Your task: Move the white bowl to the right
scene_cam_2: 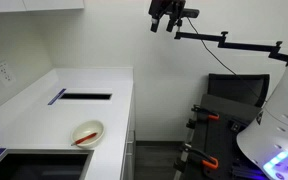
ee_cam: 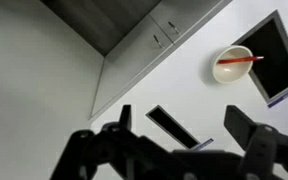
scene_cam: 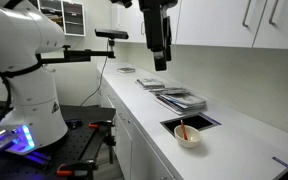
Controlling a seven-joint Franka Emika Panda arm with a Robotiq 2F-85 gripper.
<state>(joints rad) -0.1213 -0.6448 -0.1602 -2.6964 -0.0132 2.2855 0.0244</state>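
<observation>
Claw (scene_cam: 159, 60) high above white bowl (scene_cam: 187, 135)

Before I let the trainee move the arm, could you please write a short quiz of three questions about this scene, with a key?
1. True or false: the gripper is shut on the white bowl.
2. What lies in the white bowl? A) a reddish-brown stick B) a metal spoon C) nothing
3. Fill in: the bowl stands on the white ____, beside a dark rectangular opening.
Key: 1 false, the gripper hangs open and empty, high above the counter. 2 A. 3 counter.
</observation>
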